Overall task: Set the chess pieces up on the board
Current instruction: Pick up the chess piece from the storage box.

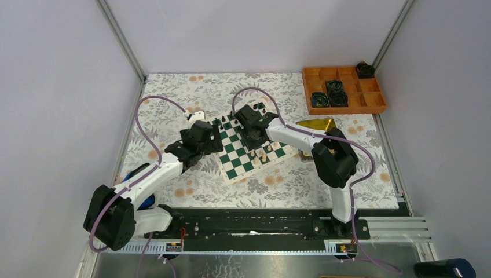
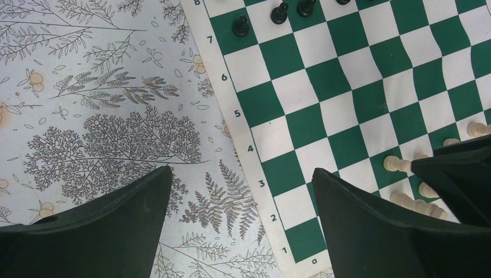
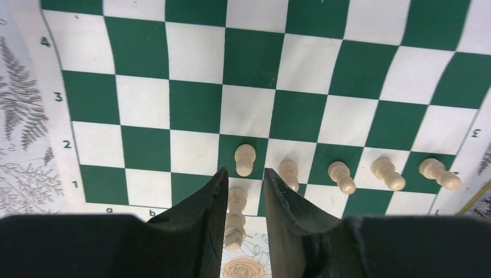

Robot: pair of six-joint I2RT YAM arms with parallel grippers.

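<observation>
The board [image 1: 231, 156] lies tilted in the middle of the floral cloth. Black chess pieces [image 2: 241, 26] stand along its far rows. Cream pawns [image 3: 341, 176] stand in row 2, with more cream pieces [image 2: 396, 164] near the right arm. My right gripper [image 3: 245, 172] hangs over the board behind the cream pieces, jaws narrowly open and empty. My left gripper [image 2: 241, 171] is wide open and empty above the board's left border, one finger over the cloth and one over the board. Both grippers show in the top view, left [image 1: 201, 138] and right [image 1: 252, 134].
An orange compartment tray [image 1: 376, 104] holding black coiled cables [image 1: 330, 92] sits at the back right. A gold tin [image 1: 315, 124] lies beside the board's right corner, under the right arm. Metal frame posts and white walls enclose the table.
</observation>
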